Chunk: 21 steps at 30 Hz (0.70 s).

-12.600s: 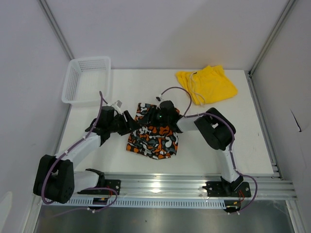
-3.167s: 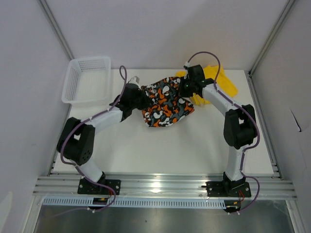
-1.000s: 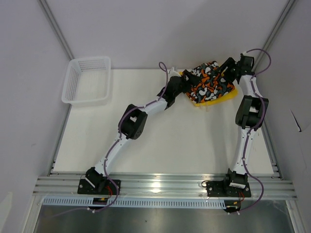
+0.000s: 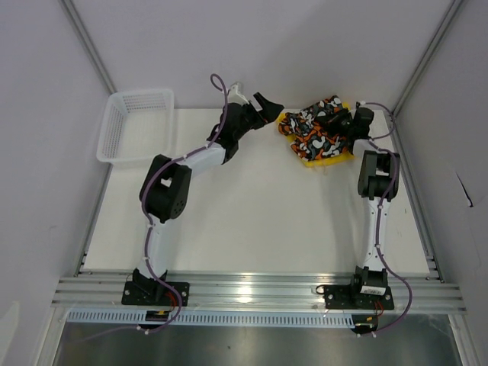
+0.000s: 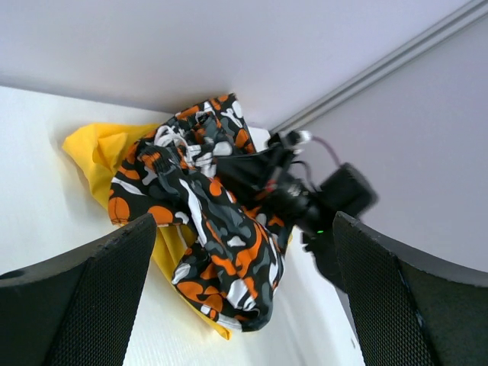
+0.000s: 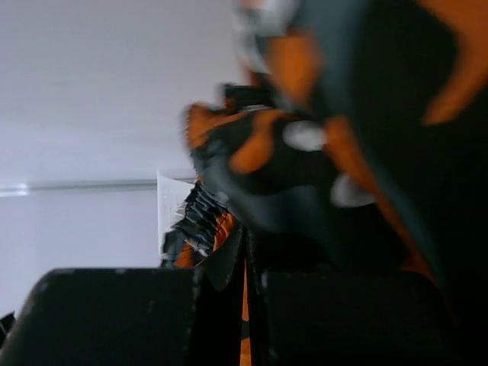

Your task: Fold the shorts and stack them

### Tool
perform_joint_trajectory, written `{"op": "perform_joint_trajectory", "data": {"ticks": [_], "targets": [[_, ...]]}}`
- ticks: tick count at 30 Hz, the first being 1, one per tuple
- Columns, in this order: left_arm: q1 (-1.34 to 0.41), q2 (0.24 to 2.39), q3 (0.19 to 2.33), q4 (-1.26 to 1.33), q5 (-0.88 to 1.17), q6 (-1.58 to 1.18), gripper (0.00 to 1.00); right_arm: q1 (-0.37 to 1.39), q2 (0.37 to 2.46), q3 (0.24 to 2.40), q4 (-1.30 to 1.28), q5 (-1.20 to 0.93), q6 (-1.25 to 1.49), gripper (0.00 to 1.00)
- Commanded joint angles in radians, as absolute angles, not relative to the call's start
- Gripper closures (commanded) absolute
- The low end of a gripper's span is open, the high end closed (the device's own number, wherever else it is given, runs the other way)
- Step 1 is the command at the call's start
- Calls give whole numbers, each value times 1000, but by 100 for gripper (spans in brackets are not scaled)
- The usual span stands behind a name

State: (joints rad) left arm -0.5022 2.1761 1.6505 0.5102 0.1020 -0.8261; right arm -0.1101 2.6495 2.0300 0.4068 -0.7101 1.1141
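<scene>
– Yellow shorts [image 4: 319,161] are lying flat at the far right corner of your table [image 4: 252,221], and the patterned shorts [image 4: 314,130] are sitting bunched right on top of them. Only a yellow rim is showing along the near and left edges of the pile.

– And my right gripper, is it holding anything?

– Your right gripper [image 4: 332,120] is reaching in from the right and lying against the top of the patterned pair. In your right wrist view its fingers [image 6: 114,316] are pressing together with a thin orange sliver of that fabric caught in the seam between them, and blurred orange, black and white cloth is filling most of that view.

– What about my left side?

– Your left gripper [image 4: 268,107] is hovering just left of the pile, clear of the cloth, with its jaws standing wide apart and gripping nothing. Its mesh-faced fingers [image 5: 76,305] are framing both pairs in your left wrist view, where the patterned pair is draping over the yellow one.

– Anything else on the table?

– Your white plastic mesh basket [image 4: 141,92] is sitting at the far left corner, well apart from the shorts and from both grippers.
</scene>
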Motion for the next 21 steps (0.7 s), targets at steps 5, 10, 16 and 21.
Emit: {"op": "perform_joint_trajectory", "data": {"ticks": [5, 10, 16, 21], "targets": [[-499, 2263, 1779, 491, 178, -822, 1, -117, 2695, 2020, 451, -579, 1259, 100], [-499, 2344, 1870, 466, 221, -900, 1, -117, 2651, 1991, 555, -614, 1282, 98], [-503, 2466, 1950, 509, 294, -1044, 1, -107, 2522, 1932, 569, -690, 1276, 86], [-505, 2537, 1985, 543, 322, -1133, 1, -86, 2448, 1833, 603, -741, 1308, 78]]}}
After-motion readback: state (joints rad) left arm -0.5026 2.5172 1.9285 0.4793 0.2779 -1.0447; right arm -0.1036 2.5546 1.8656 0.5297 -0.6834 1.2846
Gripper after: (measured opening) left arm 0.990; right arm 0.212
